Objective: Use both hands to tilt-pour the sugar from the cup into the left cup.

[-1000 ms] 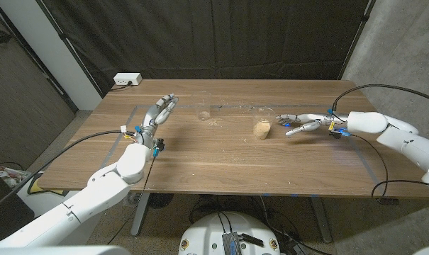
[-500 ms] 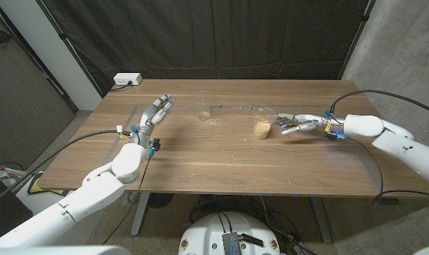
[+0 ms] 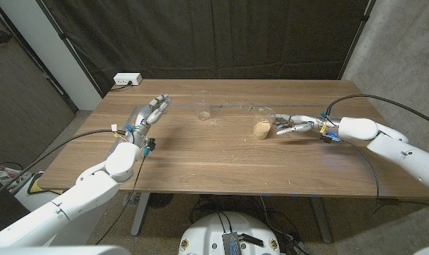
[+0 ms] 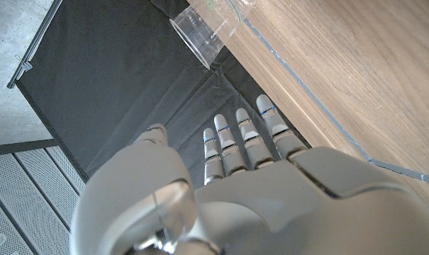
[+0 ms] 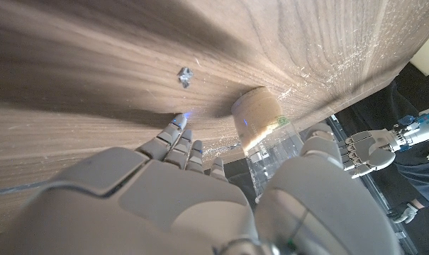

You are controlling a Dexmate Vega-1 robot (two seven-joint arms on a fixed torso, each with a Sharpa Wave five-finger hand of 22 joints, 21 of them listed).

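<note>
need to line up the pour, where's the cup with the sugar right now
In the head view the sugar cup stands right of the table's middle, just off the right hand's fingertips, with the empty left cup further left.

Two clear plastic cups stood on one wooden bench (image 3: 221,163): the cup holding brown sugar (image 3: 262,127) and an empty cup (image 3: 204,113) further left. Two robot hands were over the bench, the left robot hand (image 3: 147,114) and the right robot hand (image 3: 293,125). One white power strip (image 3: 127,79) sat on the bench's far left corner.
</note>
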